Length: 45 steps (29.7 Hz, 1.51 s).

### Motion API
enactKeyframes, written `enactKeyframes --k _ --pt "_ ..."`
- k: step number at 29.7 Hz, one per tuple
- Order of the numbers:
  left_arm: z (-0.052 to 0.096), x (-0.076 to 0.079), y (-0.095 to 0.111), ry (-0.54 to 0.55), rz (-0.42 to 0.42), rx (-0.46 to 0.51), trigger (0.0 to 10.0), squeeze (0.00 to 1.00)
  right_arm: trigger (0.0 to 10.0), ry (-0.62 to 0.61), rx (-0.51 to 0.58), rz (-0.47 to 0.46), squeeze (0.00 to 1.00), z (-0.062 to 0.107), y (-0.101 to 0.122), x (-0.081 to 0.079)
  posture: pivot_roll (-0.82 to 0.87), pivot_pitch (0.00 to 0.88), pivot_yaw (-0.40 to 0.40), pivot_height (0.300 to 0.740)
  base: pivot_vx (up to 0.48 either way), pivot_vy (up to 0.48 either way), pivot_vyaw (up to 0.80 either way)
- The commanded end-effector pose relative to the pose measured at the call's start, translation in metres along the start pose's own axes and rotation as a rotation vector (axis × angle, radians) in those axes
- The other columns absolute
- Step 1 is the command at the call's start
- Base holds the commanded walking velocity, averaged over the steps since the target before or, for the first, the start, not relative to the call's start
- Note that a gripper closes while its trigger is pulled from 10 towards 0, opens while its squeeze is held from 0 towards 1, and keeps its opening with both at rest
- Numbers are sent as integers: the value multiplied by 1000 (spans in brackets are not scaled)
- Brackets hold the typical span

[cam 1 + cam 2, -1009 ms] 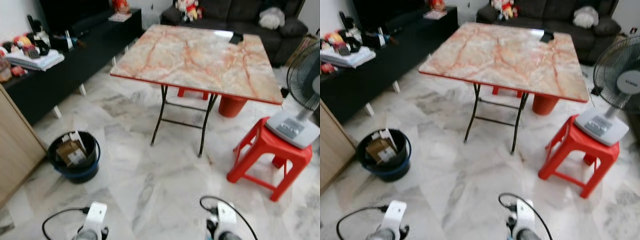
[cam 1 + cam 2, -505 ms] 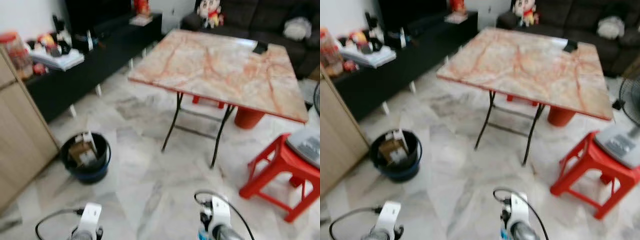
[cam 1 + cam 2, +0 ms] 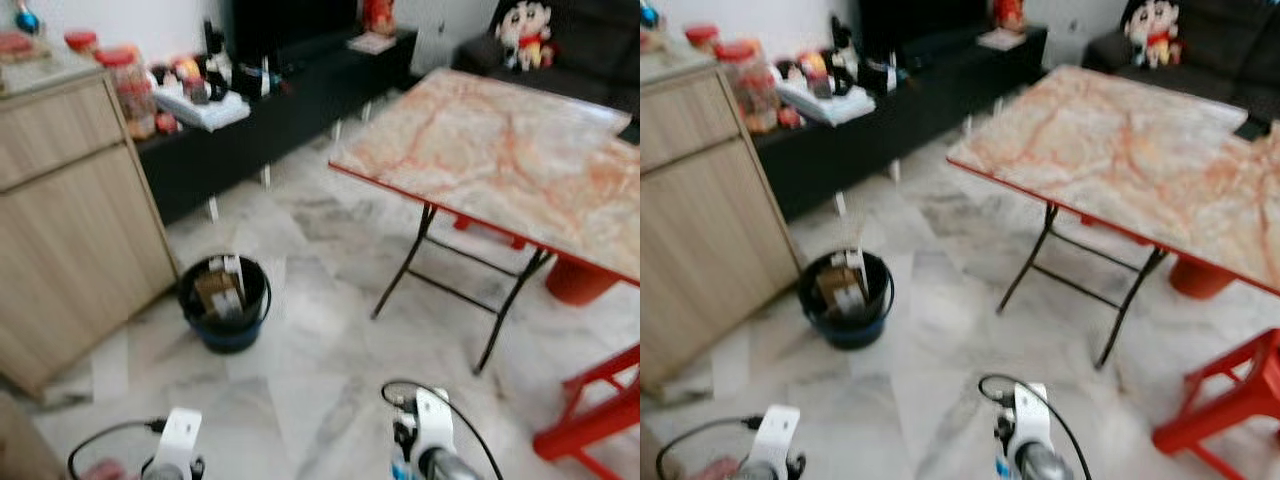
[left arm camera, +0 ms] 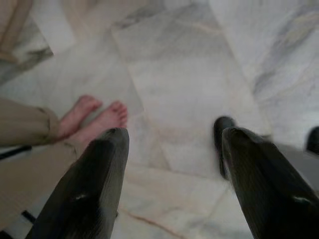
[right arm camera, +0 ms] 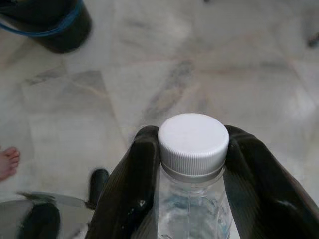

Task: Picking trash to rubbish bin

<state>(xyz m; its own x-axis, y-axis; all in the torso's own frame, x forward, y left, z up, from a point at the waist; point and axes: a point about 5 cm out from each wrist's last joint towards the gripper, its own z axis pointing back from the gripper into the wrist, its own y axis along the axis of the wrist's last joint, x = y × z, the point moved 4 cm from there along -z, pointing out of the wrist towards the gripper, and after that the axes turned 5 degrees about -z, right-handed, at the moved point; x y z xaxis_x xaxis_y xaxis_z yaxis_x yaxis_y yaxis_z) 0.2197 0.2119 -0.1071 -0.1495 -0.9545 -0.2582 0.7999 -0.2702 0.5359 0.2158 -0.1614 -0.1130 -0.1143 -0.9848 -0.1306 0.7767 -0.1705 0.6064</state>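
While our right gripper (image 5: 192, 164) clamps a clear white-capped bottle (image 5: 193, 144), we face the marble floor (image 3: 320, 350).
Largest to smallest: folding table (image 3: 510, 150), black bin (image 3: 225, 300) holding trash near the wooden cabinet (image 3: 70, 210), our left gripper (image 4: 172, 169) spread, empty.

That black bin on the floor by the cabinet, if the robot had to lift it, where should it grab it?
Probably by the rim of the bin, coming down from above with the free left hand, which is open. The bin stands upright and open-topped, so its thin edge suits two fingers; the round wall looks too wide. Choose a stretch away from the cardboard poking out. The right hand holds a bottle.
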Motion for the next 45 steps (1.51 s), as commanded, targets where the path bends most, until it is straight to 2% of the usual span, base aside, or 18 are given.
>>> enactKeyframes --k 1,7,12,18,23,26,32,40,45 --pt "0 2 2 -6 5 -4 10000 0 10000 -19 8 -3 0 0 5 6 93 58 -78 740 262 0 0" --pt "-1 2 3 -4 5 -2 10000 0 10000 -9 3 29 0 0 4 3 95 65 -78 740 259 0 400" --pt "-1 1 3 0 11 -2 10000 0 10000 -13 7 10 0 -1 5 4 96 71 -78 740 259 0 736" --pt "-1 1 4 0 12 -2 10000 0 10000 -22 1 0 0 -1 5 5 95 73 -79 740 256 0 0" --pt "-1 1 4 1 15 -1 10000 0 10000 -13 3 52 0 -1 6 3 96 82 -79 740 256 0 160" --pt "-1 1 4 1 15 -2 10000 0 10000 -17 4 28 0 -1 5 4 96 82 -79 740 255 0 800" --pt "-1 1 4 2 17 -1 10000 0 10000 -30 7 11 0 -1 6 6 98 87 -79 740 254 0 0" --pt "-1 1 4 4 20 -1 10000 0 10000 -40 12 53 0 -1 8 7 99 89 -80 740 253 0 186" --pt "-1 1 4 4 21 -1 10000 0 10000 -43 15 31 0 -1 9 7 99 89 -80 740 253 0 640"
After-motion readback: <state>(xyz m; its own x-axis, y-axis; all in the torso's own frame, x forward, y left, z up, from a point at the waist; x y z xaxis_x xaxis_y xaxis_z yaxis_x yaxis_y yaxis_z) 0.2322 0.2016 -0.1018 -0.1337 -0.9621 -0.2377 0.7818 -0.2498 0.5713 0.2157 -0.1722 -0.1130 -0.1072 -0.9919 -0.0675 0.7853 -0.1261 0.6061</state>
